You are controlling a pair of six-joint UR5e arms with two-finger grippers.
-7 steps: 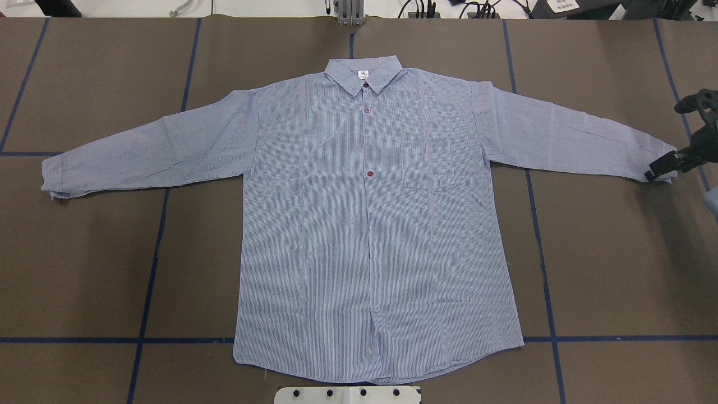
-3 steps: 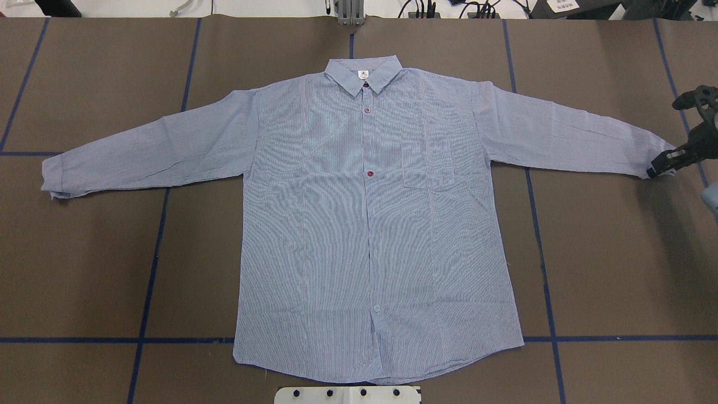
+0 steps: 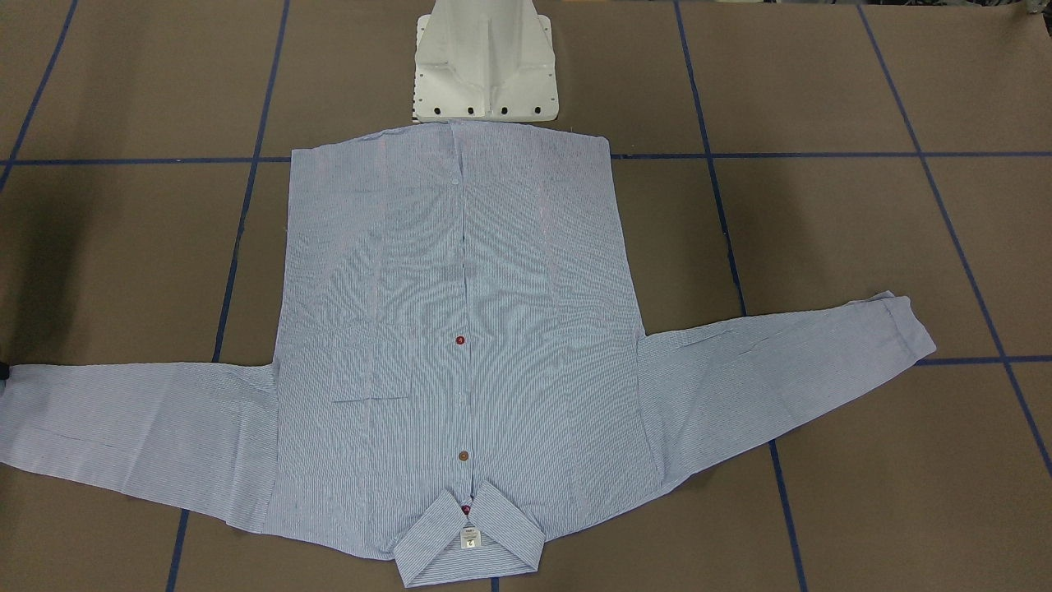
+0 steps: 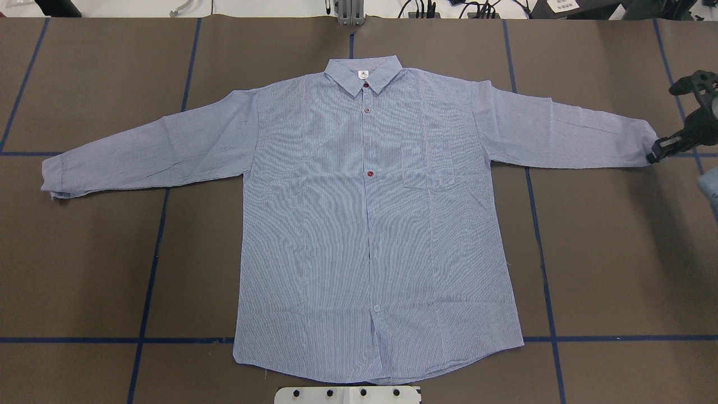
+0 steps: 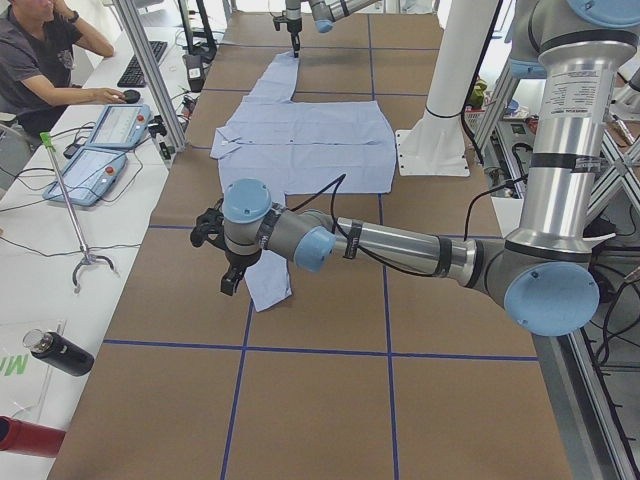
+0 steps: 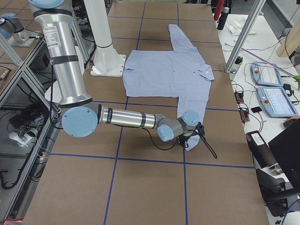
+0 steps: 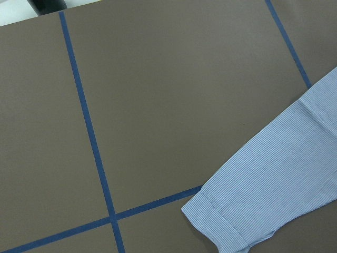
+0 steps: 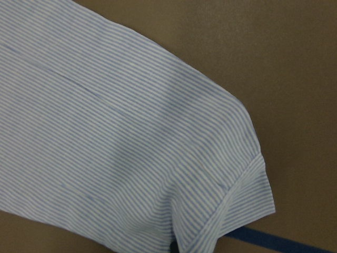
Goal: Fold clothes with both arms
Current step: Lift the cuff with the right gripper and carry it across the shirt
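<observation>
The shirt (image 4: 364, 224) lies flat and face up in the middle of the table (image 4: 617, 269). It is buttoned, with the collar (image 4: 364, 76) at 12 o'clock and the hem at 6, just short of the white pedestal base (image 4: 348, 394). The sleeves run straight out toward 9 and 3. I take that for the spread-out start a fold needs, with nothing doubled over yet.

At 3 o'clock the right gripper (image 4: 656, 154) has its fingers closed narrow on the edge of the right cuff (image 4: 644, 147). The sleeve there looks taut, with a shadow under it. I'd say it is held either to straighten the sleeve or to carry it in over the chest.

Out at 9 o'clock the left cuff (image 4: 53, 178) rests loose on the table beside a blue tape line (image 4: 151, 252). The left gripper (image 5: 229, 282) hangs just beyond that cuff. It shows only from the table's end, with its fingers wide apart. Its wrist camera looks down on the cuff, likely lining up a matching pinch.
</observation>
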